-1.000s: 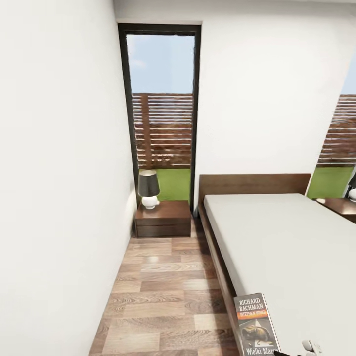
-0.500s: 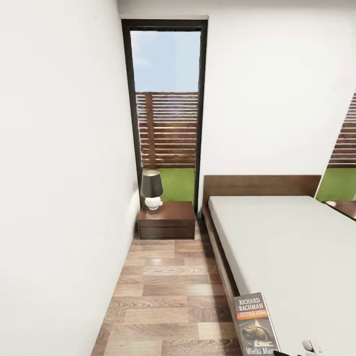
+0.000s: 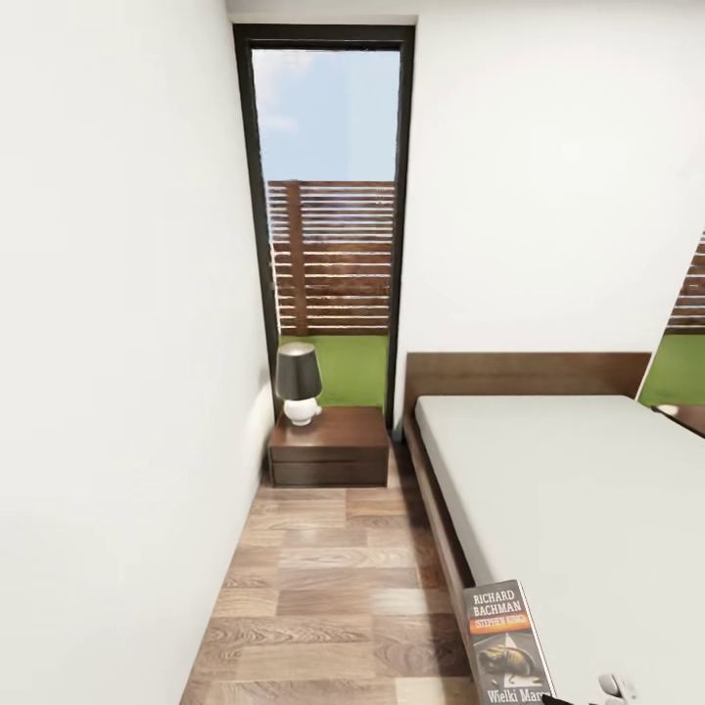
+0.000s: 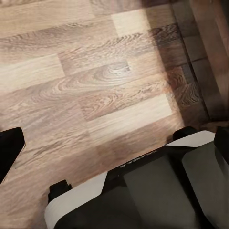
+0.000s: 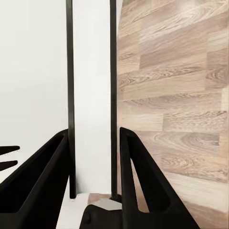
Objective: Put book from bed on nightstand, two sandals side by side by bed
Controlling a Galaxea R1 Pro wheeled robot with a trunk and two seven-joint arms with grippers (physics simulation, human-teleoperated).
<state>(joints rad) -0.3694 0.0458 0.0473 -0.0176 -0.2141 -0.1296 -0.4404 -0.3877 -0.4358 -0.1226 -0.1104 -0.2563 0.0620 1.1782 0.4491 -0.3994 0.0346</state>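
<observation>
R gripper (image 5: 93, 132) is pinching the book (image 3: 504, 641). In the R wrist view the white page edge with dark covers on both sides runs straight up between the two black fingers (image 5: 143, 181), which are clamped on it. In the head view the book is at the lower right, over the near left edge of the bed (image 3: 578, 490). It stands upright with the front cover toward the cam and its long axis roughly level, pointing forward, so it is off the mattress, not lying on it. Key relation: the nightstand (image 3: 328, 446) is ahead and to the left of the book, at the far end of the floor (image 3: 323, 587) strip between the wall and the bed frame. It sits under the window (image 3: 328, 196), just beside the headboard. The lamp (image 3: 297, 382) takes the left-rear part of the top; the right and front part is bare, and I judge that the better drop spot. The R arm has the book, so the base prob needs to close in along the aisle, then the book gets tipped flat before release. L gripper (image 4: 114, 143): dark finger tips sit at opposite edges of the L wrist view, so the jaws look spread with nothing between them. It hangs over floor planks next to the robot base (image 4: 143, 191). Risk: the book clipping the lamp shade.
</observation>
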